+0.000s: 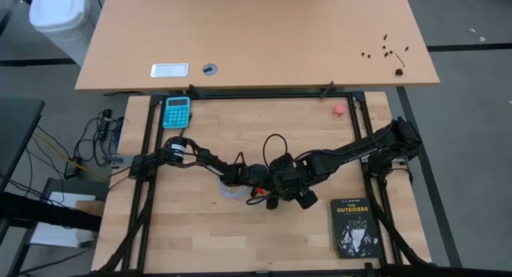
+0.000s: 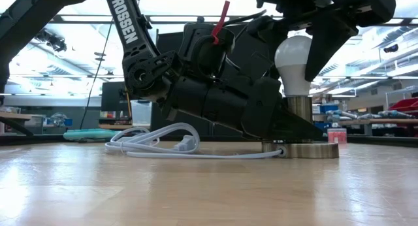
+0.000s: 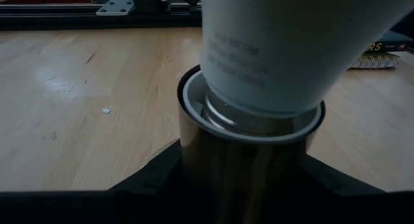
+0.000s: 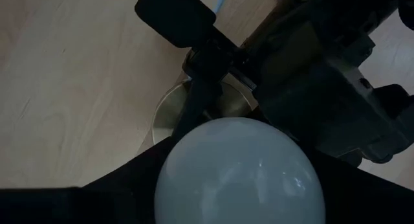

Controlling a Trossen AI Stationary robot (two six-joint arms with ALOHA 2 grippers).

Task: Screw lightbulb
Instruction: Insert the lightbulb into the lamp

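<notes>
Lightbulb (image 2: 293,58) is seated upright in the socket (image 2: 300,149), which is pinched at the stem by the left gripper (image 3: 249,185); right gripper (image 4: 236,185) grip cannot be told; bulb judged light, smooth, fragile, best held around the dome.

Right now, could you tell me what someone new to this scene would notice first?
The white lightbulb stands upright in the brass socket at mid-table, its screw base sunk into the collar. Both arms crowd it: the left gripper clamps the socket low down, and the right gripper reaches over the bulb from above. A white cord coils on the wood beside them, and a black book lies nearer the front right.
</notes>
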